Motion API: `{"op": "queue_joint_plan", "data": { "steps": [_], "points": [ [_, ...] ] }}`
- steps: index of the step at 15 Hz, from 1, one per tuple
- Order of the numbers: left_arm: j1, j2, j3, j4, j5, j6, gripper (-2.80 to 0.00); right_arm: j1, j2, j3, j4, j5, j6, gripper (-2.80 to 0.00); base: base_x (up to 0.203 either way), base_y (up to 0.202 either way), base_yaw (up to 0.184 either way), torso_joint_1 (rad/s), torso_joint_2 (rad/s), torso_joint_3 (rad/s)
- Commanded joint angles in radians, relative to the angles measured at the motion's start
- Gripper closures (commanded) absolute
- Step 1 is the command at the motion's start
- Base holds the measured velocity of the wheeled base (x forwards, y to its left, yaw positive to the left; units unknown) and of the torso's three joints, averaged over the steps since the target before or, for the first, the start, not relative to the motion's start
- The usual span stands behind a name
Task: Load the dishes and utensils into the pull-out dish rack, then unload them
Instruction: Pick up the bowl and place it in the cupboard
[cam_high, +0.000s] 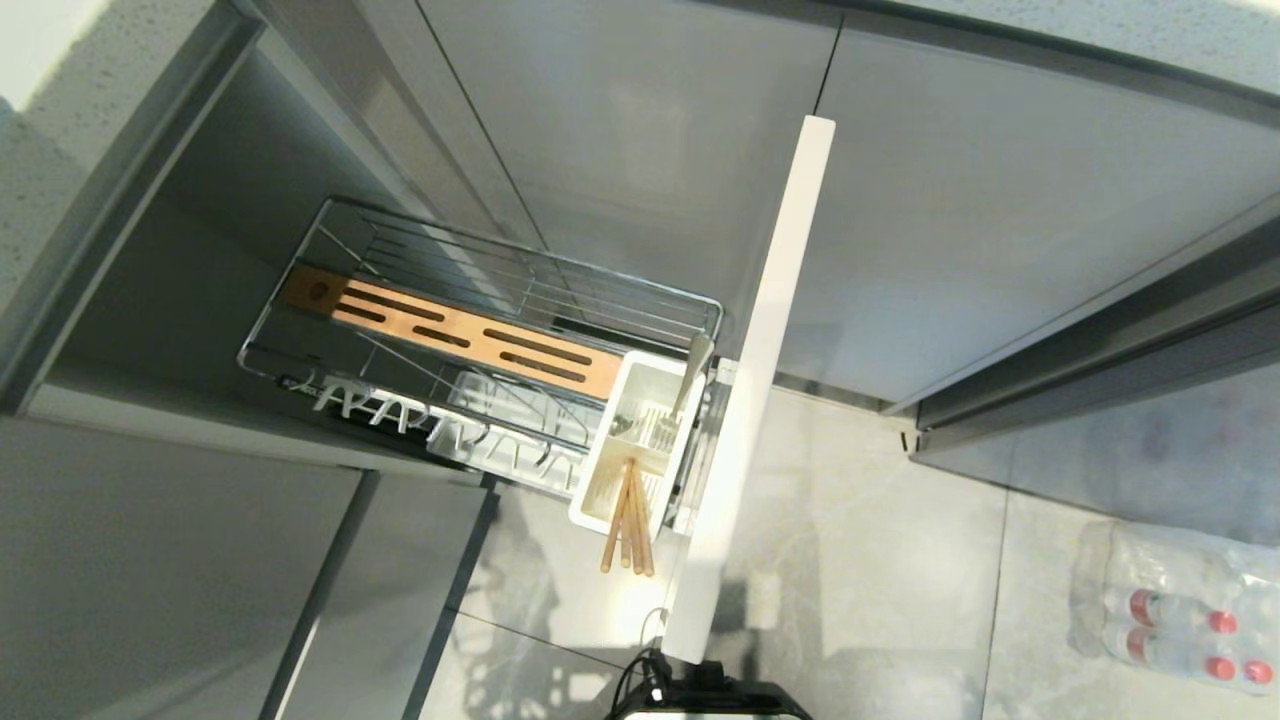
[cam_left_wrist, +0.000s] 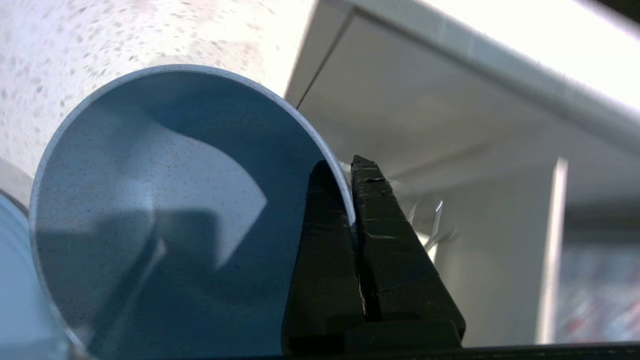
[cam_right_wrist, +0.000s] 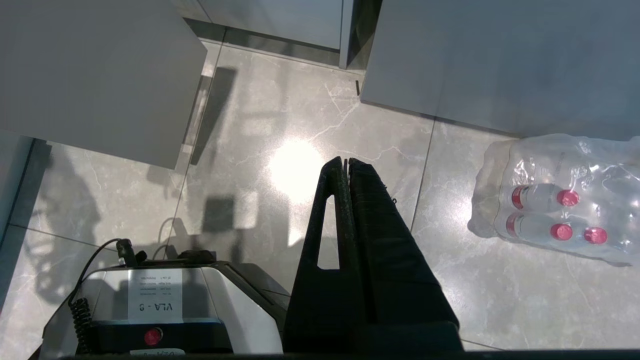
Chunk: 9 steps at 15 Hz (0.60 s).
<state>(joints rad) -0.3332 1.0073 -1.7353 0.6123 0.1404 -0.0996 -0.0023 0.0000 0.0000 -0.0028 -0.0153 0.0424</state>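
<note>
Between my left gripper's (cam_left_wrist: 352, 200) closed fingers sits the bowl's (cam_left_wrist: 165, 215) rim, lifted clear of the counter (cam_left_wrist: 100, 40). Loading step, I judge; next, carry it down to the dish rack (cam_high: 480, 340). Right gripper (cam_right_wrist: 345, 165) parked, closed, empty.

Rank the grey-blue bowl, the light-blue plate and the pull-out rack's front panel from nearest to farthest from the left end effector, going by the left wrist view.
1. Bowl: its rim is clamped in the left end effector.
2. Plate: a sliver just past the bowl's far side.
3. Front panel: blurred, well beyond, in the background.
</note>
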Motion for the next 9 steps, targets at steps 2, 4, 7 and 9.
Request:
{"op": "queue_joint_plan", "data": {
  "steps": [2, 4, 7, 9],
  "points": [
    [-0.044, -0.084, 0.065, 0.002, 0.054, 0.05, 0.0, -0.001, 0.002, 0.0, 0.0, 0.0, 0.001, 0.0, 0.0, 0.0, 0.0, 0.0, 0.0, 0.0],
    [-0.067, -0.141, 0.103, -0.008, 0.099, 0.047, 0.0, -0.001, 0.002, 0.0, 0.0, 0.0, 0.001, 0.0, 0.0, 0.0, 0.0, 0.0, 0.0, 0.0],
    [-0.071, -0.211, 0.224, -0.15, 0.109, 0.042, 0.0, -0.001, 0.0, 0.0, 0.0, 0.0, 0.001, 0.0, 0.0, 0.0, 0.0, 0.0, 0.0, 0.0],
    [-0.065, -0.212, 0.264, -0.372, 0.103, -0.005, 0.0, 0.0, 0.002, 0.0, 0.0, 0.0, 0.001, 0.0, 0.0, 0.0, 0.0, 0.0, 0.0, 0.0]
  ]
}}
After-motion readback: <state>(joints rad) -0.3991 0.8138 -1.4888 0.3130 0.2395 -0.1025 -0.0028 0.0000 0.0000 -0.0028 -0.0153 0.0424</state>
